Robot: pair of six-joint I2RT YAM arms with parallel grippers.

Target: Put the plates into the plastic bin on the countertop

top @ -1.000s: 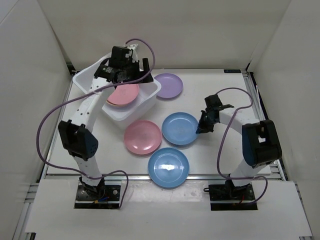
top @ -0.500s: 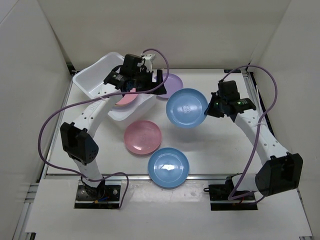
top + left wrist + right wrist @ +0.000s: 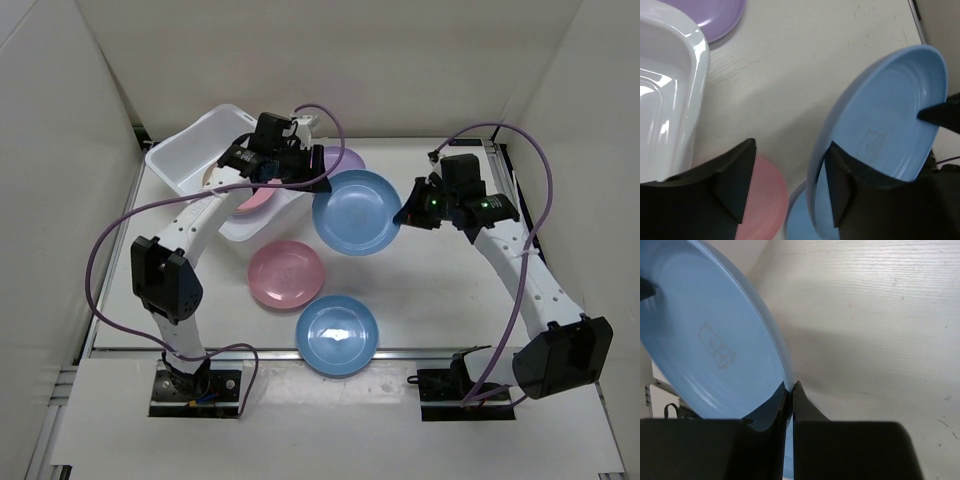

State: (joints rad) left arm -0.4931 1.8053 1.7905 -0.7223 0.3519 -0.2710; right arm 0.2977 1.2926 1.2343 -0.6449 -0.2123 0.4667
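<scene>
tilted blue plate (image 3: 357, 212) with faint outline mark, pink plate (image 3: 286, 275), purple plate (image 3: 347, 159), white bin (image 3: 180, 160)

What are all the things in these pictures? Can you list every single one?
bin: one, white, back left of the table
pink plate in the bin: at least one, pink, partly hidden by an arm
purple plate: one, purple, by the bin's far right corner
pink plate on the table: one, pink, in front of the bin
blue plate on the table: one, blue, near the front edge
blue plate in the air: one, blue, tilted, right of the bin
table: one, white
cables: two, purple, looping by the arms
arms: two, white and black
right fingers: black, shut on the airborne plate's rim
left fingers: black, open, that plate's other edge between them
</scene>
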